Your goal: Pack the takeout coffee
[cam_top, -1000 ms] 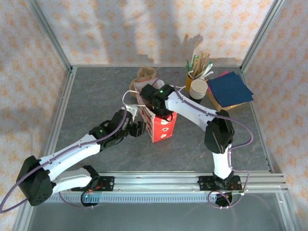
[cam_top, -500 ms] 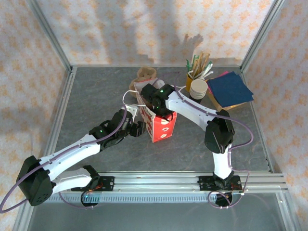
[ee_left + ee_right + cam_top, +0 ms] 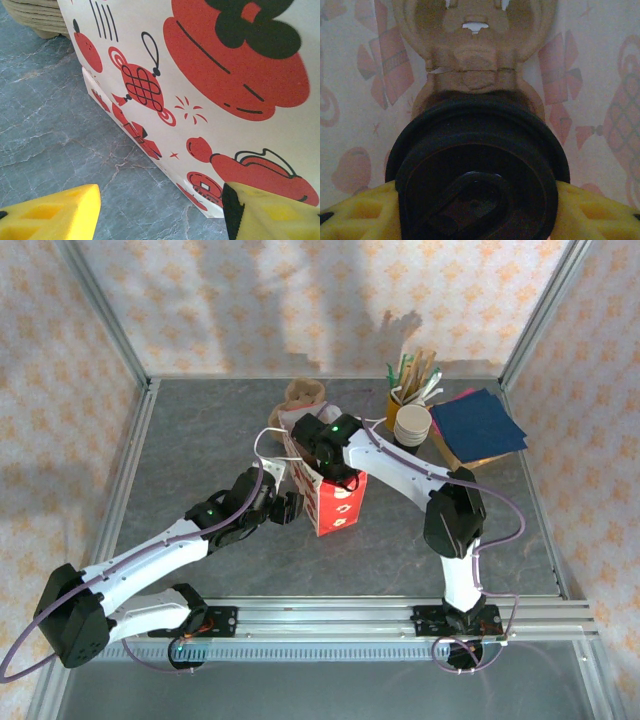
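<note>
Nothing has visibly shifted in the last second: the right gripper point(image 3: 477, 217) clamps its yellow fingers point(image 3: 355, 215) on the black-lidded paper takeout coffee cup point(image 3: 477, 165), lid facing the wrist, long axis running down into the red-and-white printed paper bag point(image 3: 338, 502). The right arm point(image 3: 400, 468) arches over the bag's mouth. The left gripper point(image 3: 160, 220) stands wide open and empty beside the bag

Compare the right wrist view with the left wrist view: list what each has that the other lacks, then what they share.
Right wrist: the takeout coffee, black lid facing the camera, clamped by the right gripper, a brown cardboard holder beyond it. Left wrist: the grey table, a tan stack top left, the left gripper open and empty. Both: the red-printed paper bag, from inside at the right wrist, from outside at the left, and yellow fingers along the bottom edge.
</note>
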{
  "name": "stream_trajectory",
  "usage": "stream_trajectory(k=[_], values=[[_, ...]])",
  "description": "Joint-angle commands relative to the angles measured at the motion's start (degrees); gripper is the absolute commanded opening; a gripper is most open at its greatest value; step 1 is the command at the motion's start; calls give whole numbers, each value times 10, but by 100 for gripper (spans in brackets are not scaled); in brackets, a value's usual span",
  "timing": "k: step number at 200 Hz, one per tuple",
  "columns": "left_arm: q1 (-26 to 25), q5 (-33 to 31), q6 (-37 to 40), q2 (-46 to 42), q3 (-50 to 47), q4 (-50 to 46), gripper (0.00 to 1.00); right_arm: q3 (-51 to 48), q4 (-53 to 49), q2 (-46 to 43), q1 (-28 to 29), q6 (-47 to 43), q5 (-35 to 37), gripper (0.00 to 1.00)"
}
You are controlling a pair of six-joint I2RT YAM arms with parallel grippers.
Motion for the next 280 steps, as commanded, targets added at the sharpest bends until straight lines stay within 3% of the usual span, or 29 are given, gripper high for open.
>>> stream_trajectory(k=[1, 86, 212, 280], values=[[-2, -17, 10, 5, 10, -5, 67, -4, -12, 34, -1, -9, -11, 39], [-2, -14, 12, 10, 14, -2, 68, 26, -27, 30, -1, -8, -6, 47], [-2, -18, 10, 6, 13, -3, 68, 50, -39, -17, 3, -3, 20, 77], [-2, -19, 10, -1, 15, -5, 68, 61, -46, -27, 7, -2, 27, 80]])
